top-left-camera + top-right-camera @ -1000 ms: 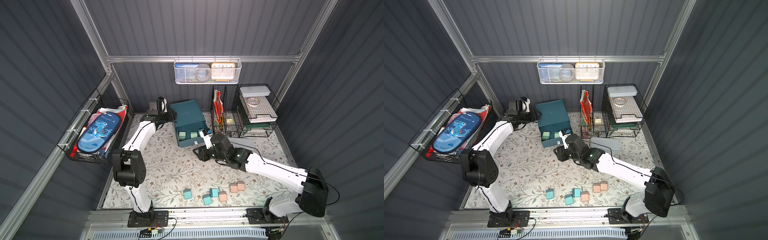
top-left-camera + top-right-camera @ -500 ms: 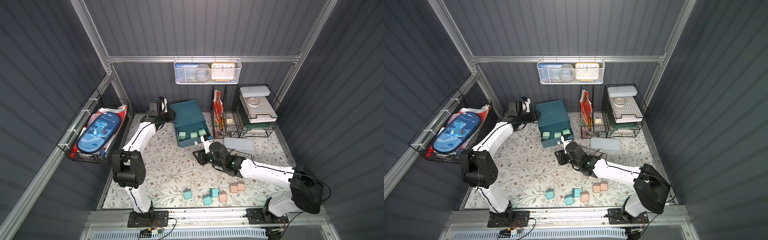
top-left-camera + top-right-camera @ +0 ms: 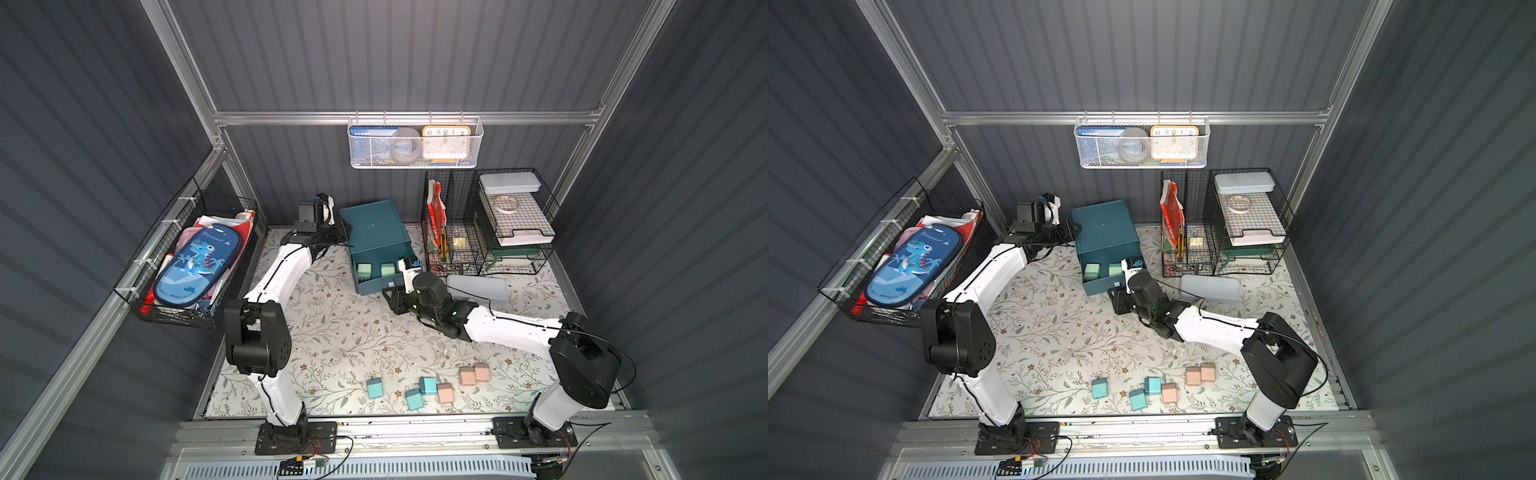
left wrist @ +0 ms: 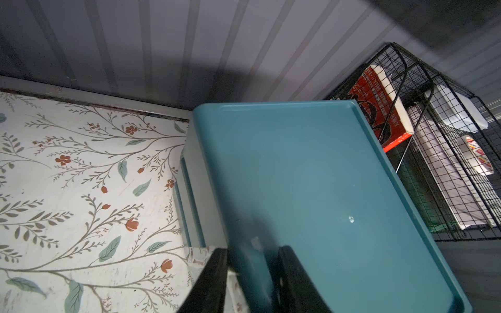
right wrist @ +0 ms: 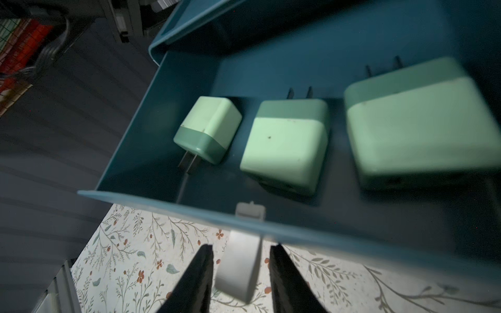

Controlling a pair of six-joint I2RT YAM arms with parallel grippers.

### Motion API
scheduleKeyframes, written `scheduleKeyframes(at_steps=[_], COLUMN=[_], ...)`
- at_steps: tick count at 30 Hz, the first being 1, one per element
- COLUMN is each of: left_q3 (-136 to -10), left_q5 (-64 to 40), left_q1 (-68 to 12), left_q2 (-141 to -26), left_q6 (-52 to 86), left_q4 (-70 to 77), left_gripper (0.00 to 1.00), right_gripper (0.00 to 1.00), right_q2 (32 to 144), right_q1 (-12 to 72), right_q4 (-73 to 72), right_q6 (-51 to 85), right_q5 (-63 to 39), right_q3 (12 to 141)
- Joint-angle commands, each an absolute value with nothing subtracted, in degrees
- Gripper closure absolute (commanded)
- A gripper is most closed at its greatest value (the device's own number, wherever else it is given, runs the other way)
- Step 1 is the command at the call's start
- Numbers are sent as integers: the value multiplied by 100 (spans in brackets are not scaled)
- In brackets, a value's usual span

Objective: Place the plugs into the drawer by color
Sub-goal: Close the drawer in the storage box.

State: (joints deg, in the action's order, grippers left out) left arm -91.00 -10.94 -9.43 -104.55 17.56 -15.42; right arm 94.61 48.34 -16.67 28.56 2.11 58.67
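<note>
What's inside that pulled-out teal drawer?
Three mint green plugs lie side by side in the drawer. In both top views the right arm covers one. The cabinet has closed drawers that hide their contents.

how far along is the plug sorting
Done: three mint green plugs lie in the open drawer. In hand: the right end effector straddles its pull tab; the left end effector is shut on the cabinet. Left: three blue plugs and three pink plugs on the table.
</note>
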Motion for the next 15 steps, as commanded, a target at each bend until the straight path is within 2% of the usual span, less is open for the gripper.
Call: scheduleKeyframes(at_steps=[1,15], left_q3=[-8938,-8851], left_q5=[-1168,-1278], left_q1=[-949,-1011], left_q2=[-10699,-10735], left_q6=[1628,1622], left_q4=[-1863,-1863], left_gripper=[65,67], right_gripper=[61,61], right_q2=[9565,9889], right_q1=[4825,4808], right_q4=[-1915,-2355], right_q6=[2878,3031], right_q5=[190,430], right_q3=[6087,6378])
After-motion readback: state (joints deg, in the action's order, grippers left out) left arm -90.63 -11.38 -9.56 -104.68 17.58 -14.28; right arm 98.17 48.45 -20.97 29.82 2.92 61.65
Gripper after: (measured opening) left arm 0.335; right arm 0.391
